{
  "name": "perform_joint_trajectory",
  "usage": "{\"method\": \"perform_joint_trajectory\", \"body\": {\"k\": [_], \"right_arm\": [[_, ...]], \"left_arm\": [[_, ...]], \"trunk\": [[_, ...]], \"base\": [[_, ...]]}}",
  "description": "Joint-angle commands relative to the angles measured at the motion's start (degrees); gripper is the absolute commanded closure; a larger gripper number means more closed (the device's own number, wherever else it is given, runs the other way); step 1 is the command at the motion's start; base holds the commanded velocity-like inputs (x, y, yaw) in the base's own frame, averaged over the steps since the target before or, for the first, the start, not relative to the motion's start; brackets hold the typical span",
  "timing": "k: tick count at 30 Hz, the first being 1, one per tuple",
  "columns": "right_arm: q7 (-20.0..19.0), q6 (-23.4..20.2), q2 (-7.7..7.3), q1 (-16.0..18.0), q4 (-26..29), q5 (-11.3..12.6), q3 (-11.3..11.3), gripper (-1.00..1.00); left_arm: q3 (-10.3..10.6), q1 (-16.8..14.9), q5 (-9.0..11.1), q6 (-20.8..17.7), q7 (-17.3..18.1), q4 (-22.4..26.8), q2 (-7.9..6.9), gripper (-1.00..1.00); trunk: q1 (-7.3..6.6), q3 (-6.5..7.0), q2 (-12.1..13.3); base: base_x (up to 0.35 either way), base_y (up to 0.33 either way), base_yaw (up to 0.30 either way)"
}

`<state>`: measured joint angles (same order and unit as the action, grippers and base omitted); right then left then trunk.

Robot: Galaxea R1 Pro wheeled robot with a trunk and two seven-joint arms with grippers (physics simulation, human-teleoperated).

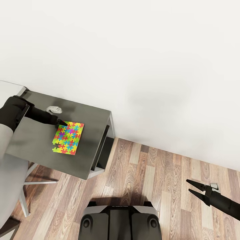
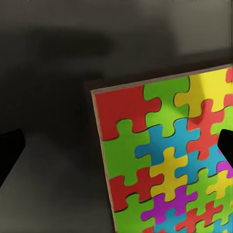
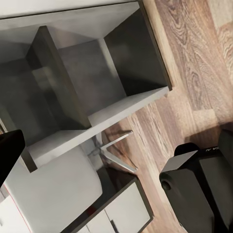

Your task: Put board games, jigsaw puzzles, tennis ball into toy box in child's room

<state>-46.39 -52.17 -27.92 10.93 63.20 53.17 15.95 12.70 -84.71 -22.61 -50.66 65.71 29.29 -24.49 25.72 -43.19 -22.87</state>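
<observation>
Dark grey side unit of table (image 1: 36,146): one jigsaw puzzle (image 1: 68,138) flat on top, about midway between front and back edges.

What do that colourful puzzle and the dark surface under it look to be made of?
The jigsaw puzzle looks like thin printed card or wood: flat matte colours, with a brownish edge in the left wrist view. The dark grey side unit looks like smooth painted or laminated board, faintly glossy; hard to say which.

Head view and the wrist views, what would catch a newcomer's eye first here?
The bright jigsaw puzzle stands out, lying flat on the dark grey side unit by the white wall. The left gripper sits at the puzzle's far corner, open, its fingertips either side of that corner in the left wrist view. Off to the right, the right gripper hangs open over the wood floor.
</observation>
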Motion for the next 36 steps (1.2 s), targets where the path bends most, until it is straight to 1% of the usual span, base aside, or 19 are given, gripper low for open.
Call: {"method": "perform_joint_trajectory", "body": {"k": [1, 6, 10, 22, 25, 31, 36], "right_arm": [[-0.16, -0.26, -0.01, 0.04, -0.01, -0.04, 0.04, -1.00], [-0.18, -0.29, -0.03, 0.03, -0.01, -0.01, 0.04, -1.00], [-0.19, -0.30, -0.03, 0.04, -0.01, 0.00, 0.04, -1.00], [-0.19, -0.32, -0.03, 0.00, -0.01, 0.00, 0.04, -1.00], [-0.19, -0.33, -0.03, 0.00, -0.01, 0.00, 0.04, -1.00], [-0.19, -0.31, -0.11, 0.01, -0.01, 0.00, 0.04, -1.00], [-0.19, -0.30, -0.12, 0.03, -0.01, 0.00, 0.04, -1.00]], "left_arm": [[-0.03, 1.39, 0.43, -0.82, 0.84, -0.01, 0.93, -1.00], [-0.04, 1.39, 0.46, -0.45, 3.24, -0.02, 0.95, -1.00], [-0.04, 1.39, 0.40, -0.35, 4.53, -0.02, 0.94, -1.00], [-0.12, 1.39, 0.41, -0.31, 5.17, -0.02, 0.96, -1.00], [-0.13, 1.39, 0.39, -0.30, 5.88, -0.02, 1.00, -1.00], [-0.13, 1.39, 0.38, 0.10, 8.56, -0.02, 1.11, -1.00], [-0.13, 1.39, 0.38, 0.36, 9.30, -0.02, 1.31, -1.00]], "trunk": [[0.06, -0.08, -0.05], [0.06, -0.08, -0.05], [0.06, -0.08, -0.05], [0.06, -0.08, -0.05], [0.06, -0.08, -0.05], [0.06, -0.08, -0.05], [0.06, -0.08, -0.05]], "base": [[0.000, 0.000, 0.000], [0.000, 0.000, 0.000], [0.000, 0.000, 0.000], [0.000, 0.000, 0.000], [0.000, 0.000, 0.000], [0.000, 0.000, 0.000], [0.000, 0.000, 0.000]]}}
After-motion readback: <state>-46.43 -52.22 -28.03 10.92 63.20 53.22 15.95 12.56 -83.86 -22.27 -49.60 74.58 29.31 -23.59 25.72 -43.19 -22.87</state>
